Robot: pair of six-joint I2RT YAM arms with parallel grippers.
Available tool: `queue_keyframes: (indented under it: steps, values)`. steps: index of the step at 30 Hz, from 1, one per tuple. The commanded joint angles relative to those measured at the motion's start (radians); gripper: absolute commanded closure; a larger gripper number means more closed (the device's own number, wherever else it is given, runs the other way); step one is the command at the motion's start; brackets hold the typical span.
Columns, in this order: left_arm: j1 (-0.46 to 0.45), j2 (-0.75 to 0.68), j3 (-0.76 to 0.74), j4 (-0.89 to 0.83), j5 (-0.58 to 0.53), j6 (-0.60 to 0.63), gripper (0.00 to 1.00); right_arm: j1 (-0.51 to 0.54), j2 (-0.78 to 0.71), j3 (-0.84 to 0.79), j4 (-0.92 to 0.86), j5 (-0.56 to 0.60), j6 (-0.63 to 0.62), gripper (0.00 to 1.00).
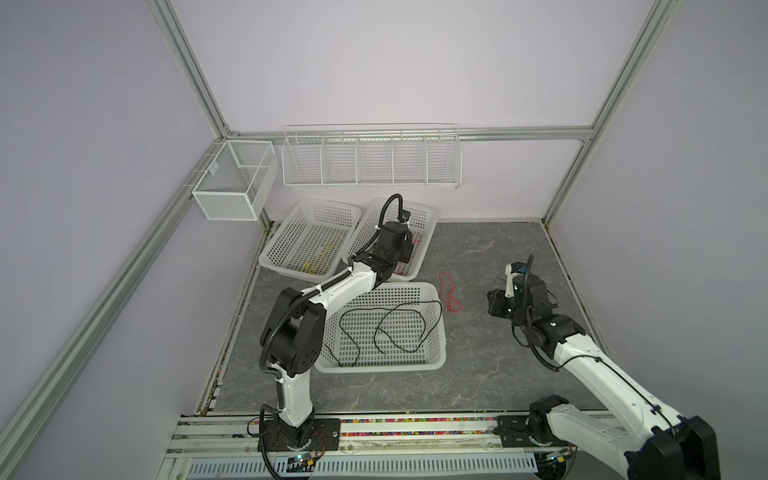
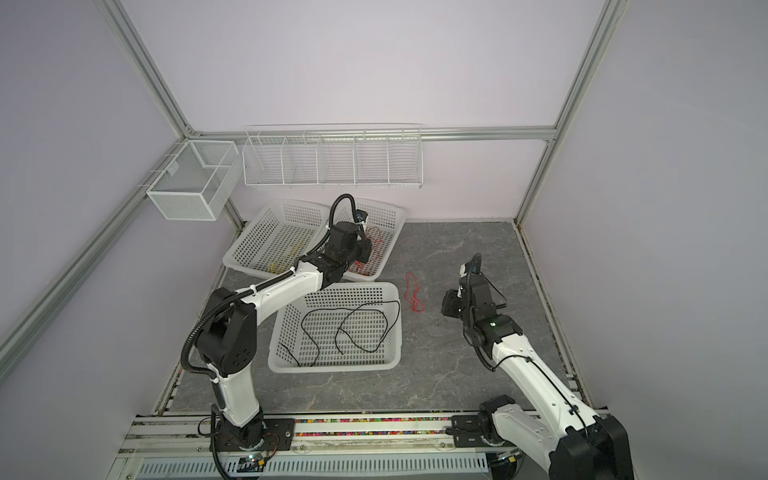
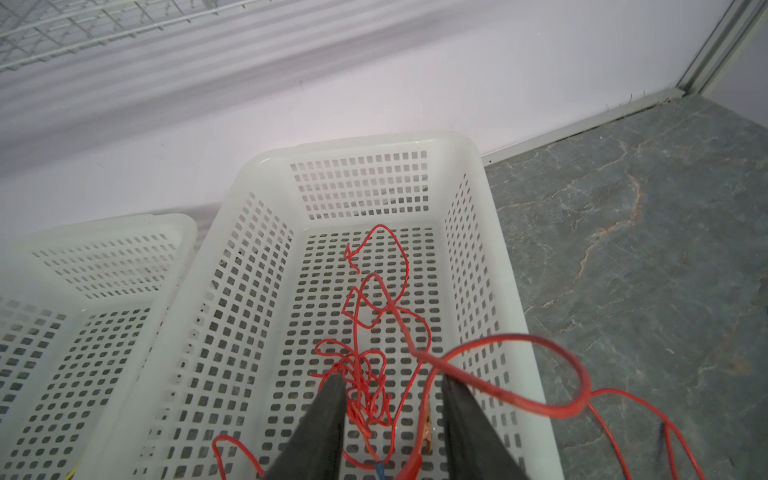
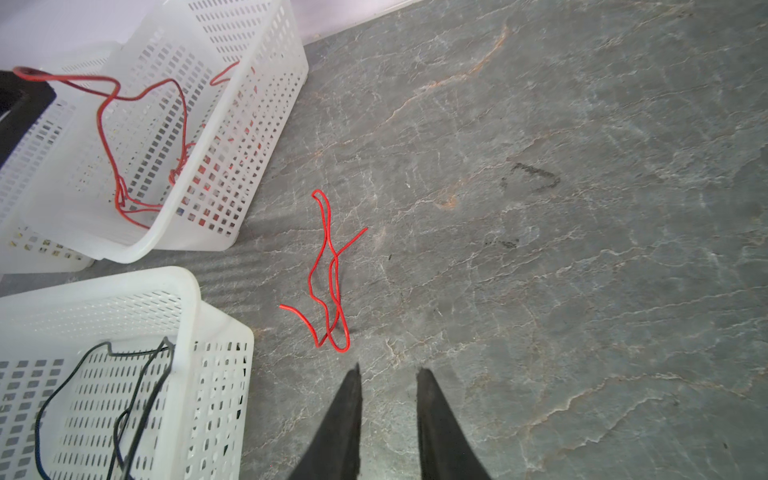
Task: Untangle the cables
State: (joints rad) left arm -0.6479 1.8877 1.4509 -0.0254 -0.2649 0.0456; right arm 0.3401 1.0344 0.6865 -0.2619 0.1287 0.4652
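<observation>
Nearest me, black cables (image 1: 376, 332) lie loose in the front basket (image 1: 374, 368). Beyond, the left gripper (image 3: 391, 376) stands open over red cables (image 3: 365, 374) in the far basket (image 3: 361, 143), one loop draped across a finger; a drop-off, I'd judge. The right gripper (image 4: 388, 374), open and empty, hovers near the lone red cable (image 4: 330, 270) on the tabletop (image 4: 540, 291). That one wants pinching next.

I'm running a robot lab cell: aluminium framing (image 1: 519, 134), blank panel walls (image 1: 395, 62), two arms (image 1: 345, 286) bolted to a rail (image 1: 415, 427)
</observation>
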Motion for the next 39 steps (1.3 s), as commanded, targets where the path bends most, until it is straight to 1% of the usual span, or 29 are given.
queue_keyframes:
  steps: [1,4,8,10,16,19,22,27,33,39]
  values:
    - [0.005,0.003,0.033,-0.024,-0.004,-0.001,0.52,0.012,0.019,0.018,0.038,-0.025,0.012,0.73]
    - [0.005,-0.008,0.027,-0.024,0.007,-0.007,0.45,0.015,0.029,0.021,0.042,-0.024,0.01,0.72]
    - [0.005,-0.039,-0.001,-0.009,0.056,0.001,0.32,0.019,0.039,0.024,0.043,-0.03,0.006,0.7]
    - [0.005,-0.056,-0.022,0.006,0.072,0.008,0.28,0.019,0.046,0.024,0.044,-0.033,0.006,0.7]
    - [0.005,-0.107,-0.064,0.014,0.114,-0.019,0.26,0.026,0.074,0.022,0.055,-0.051,0.005,0.68]
    - [0.005,-0.151,-0.108,0.034,0.163,-0.056,0.26,0.031,0.098,0.022,0.062,-0.061,0.004,0.67]
    - [0.004,-0.198,-0.164,0.073,0.237,-0.098,0.26,0.038,0.129,0.022,0.073,-0.068,0.004,0.66]
    - [-0.001,-0.25,-0.234,0.116,0.319,-0.143,0.26,0.068,0.213,0.032,0.113,-0.088,0.006,0.65]
    - [-0.006,-0.276,-0.26,0.109,0.335,-0.159,0.26,0.129,0.331,0.082,0.162,-0.093,-0.009,0.61]
    - [-0.006,-0.295,-0.279,0.105,0.334,-0.17,0.26,0.173,0.443,0.145,0.186,-0.067,-0.024,0.54]
